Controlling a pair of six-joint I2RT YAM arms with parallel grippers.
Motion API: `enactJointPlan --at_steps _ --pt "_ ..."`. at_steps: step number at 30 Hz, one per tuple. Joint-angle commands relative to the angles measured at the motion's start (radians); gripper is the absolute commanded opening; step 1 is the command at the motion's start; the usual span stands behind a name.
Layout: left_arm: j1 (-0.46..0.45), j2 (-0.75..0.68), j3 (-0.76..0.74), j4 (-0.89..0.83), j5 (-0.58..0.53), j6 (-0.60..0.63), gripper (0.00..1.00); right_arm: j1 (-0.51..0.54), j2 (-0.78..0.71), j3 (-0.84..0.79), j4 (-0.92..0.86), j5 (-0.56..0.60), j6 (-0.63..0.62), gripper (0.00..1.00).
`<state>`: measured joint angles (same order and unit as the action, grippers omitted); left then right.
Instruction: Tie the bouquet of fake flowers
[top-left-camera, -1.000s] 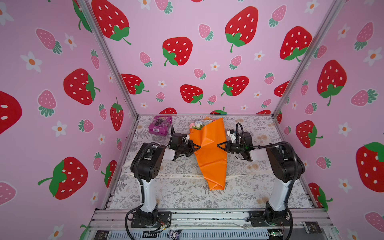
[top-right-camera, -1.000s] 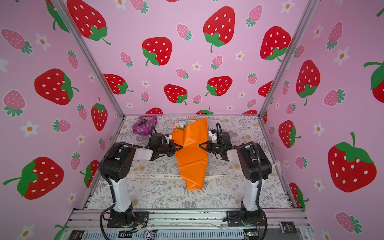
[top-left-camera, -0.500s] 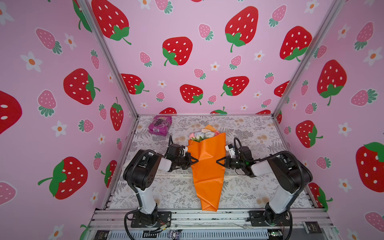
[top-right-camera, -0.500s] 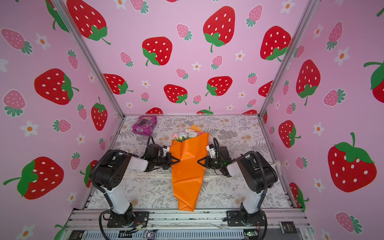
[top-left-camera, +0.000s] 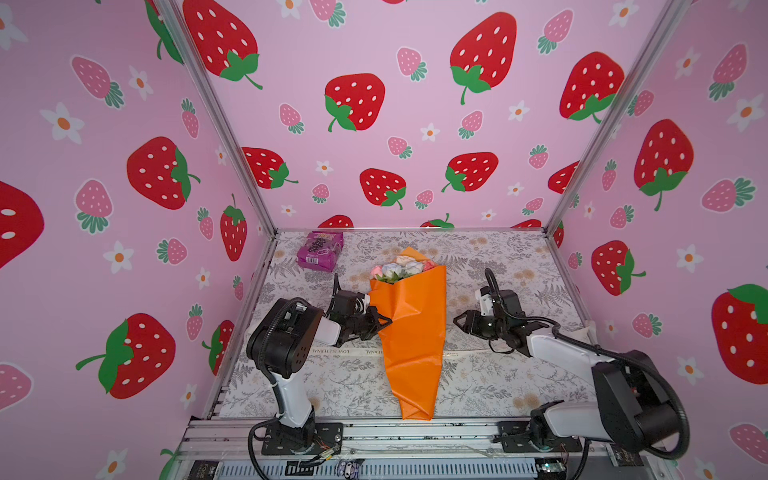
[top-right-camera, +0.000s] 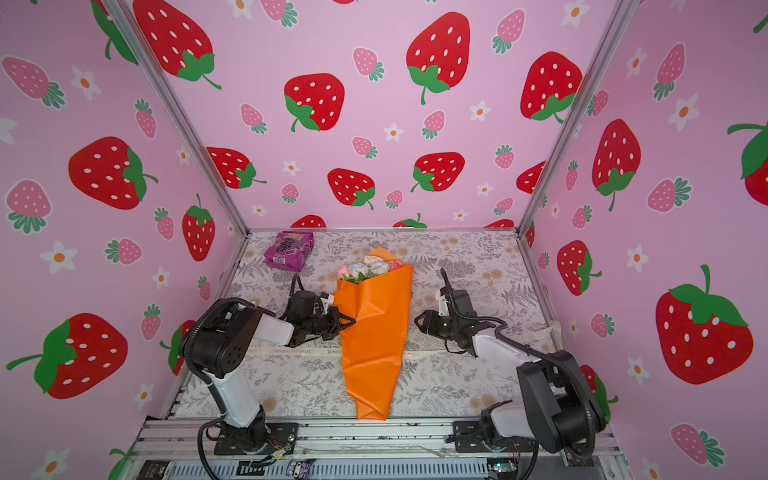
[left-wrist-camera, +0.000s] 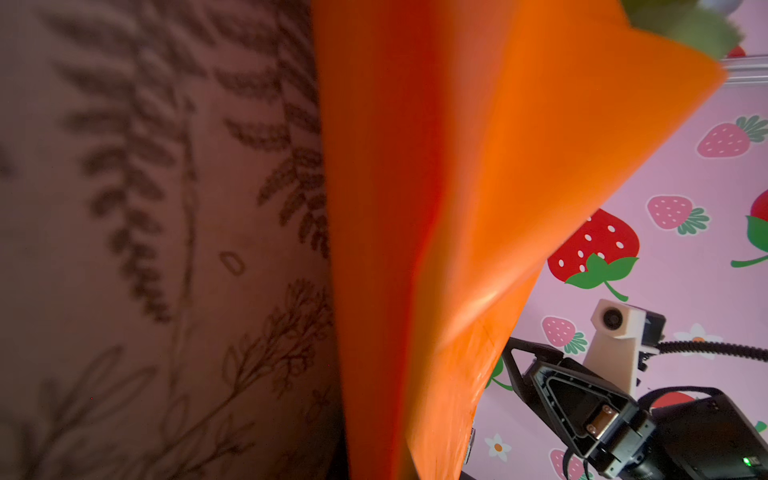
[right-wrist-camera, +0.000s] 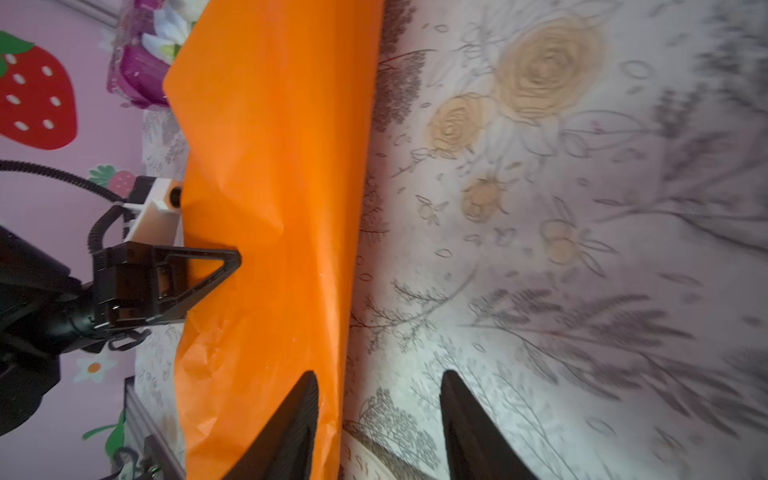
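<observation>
Bouquet of fake flowers (top-left-camera: 411, 332) lies mid-table (top-left-camera: 519, 374), heads toward back. Left gripper (top-left-camera: 384, 322) pinches its orange wrap's left edge, arm low, reaching inward. Right gripper (top-left-camera: 457, 322) fingers spread, just beside right edge, not touching.

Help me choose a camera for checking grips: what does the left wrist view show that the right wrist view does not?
Only the left wrist view: the right gripper seen from outside, with its wrist camera above it. Only the right wrist view: the left gripper shut on the orange wrapping paper, the right gripper's own fingers standing apart, the purple snack packet and a bit of cream ribbon. Both: the orange wrapping paper, the floral table cover and the strawberry wall.
</observation>
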<state>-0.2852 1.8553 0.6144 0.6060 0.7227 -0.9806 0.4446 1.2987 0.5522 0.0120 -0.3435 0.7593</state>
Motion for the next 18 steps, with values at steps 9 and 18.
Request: enactJointPlan --at_steps 9,18 --pt "0.005 0.023 0.021 0.005 0.046 0.0 0.0 0.006 -0.188 -0.139 -0.238 0.094 0.237 0.6" --pt "0.007 0.017 0.025 0.0 0.051 -0.002 0.0 0.009 -0.195 -0.102 -0.265 0.113 0.257 0.61"
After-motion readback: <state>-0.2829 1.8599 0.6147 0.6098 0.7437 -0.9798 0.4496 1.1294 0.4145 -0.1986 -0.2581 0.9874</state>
